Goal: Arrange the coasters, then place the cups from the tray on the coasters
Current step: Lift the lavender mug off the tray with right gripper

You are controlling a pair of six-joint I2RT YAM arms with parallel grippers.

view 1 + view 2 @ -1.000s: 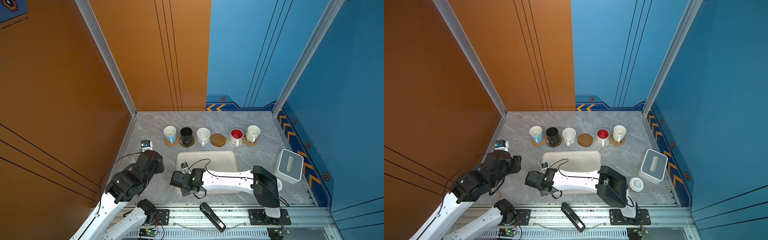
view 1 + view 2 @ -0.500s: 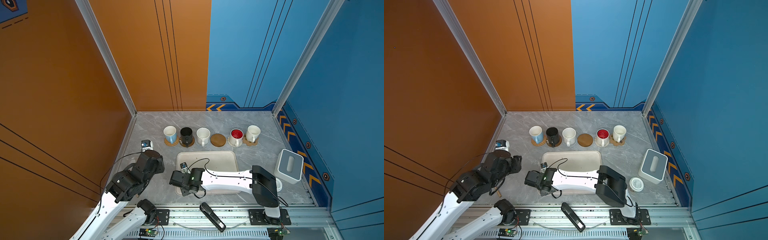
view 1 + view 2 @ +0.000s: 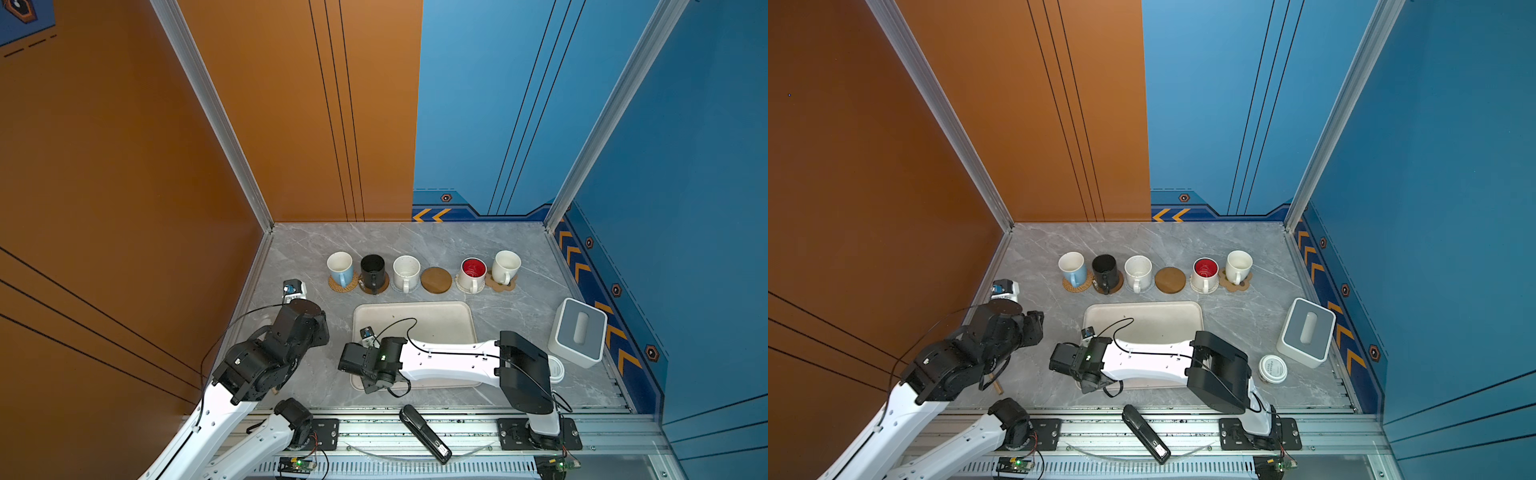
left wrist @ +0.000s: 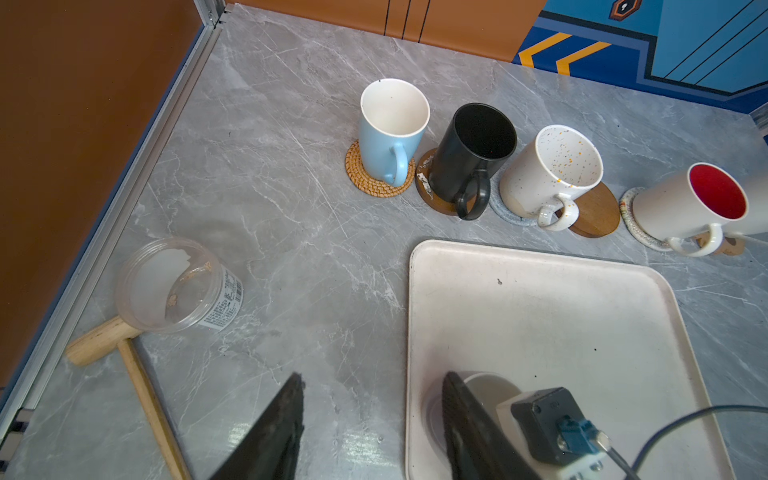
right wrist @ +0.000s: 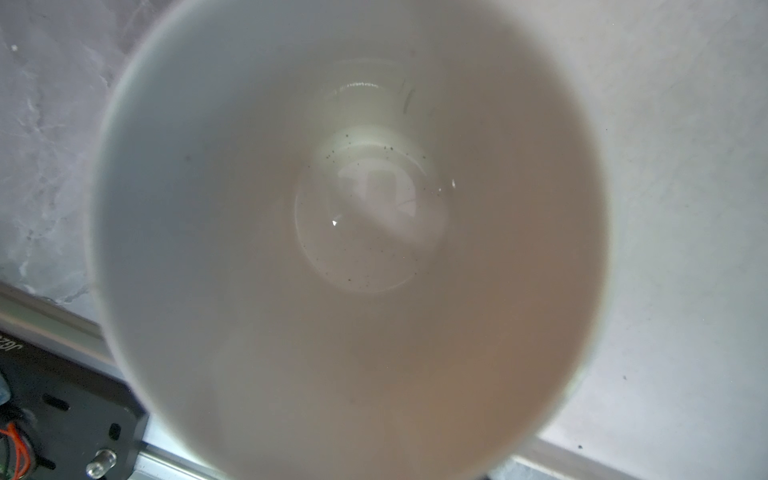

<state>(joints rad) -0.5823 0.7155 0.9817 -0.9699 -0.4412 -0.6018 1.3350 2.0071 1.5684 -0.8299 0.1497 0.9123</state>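
In a top view we are hanging the right gripper (image 3: 353, 365) over the tray (image 3: 436, 322), since one wooden coaster (image 3: 436, 280) is lying bare. In the left wrist view we are holding the left gripper (image 4: 370, 432) wide and empty, clear of the last cup (image 4: 492, 384) on the tray. In the right wrist view we are staring into that cup; whether the right jaws are gripping, we cannot tell.

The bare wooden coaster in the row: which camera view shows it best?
Both top views: the bare wooden coaster lies whole and uncovered there. In the left wrist view the speckled cup hides part of it. The right wrist view misses it.
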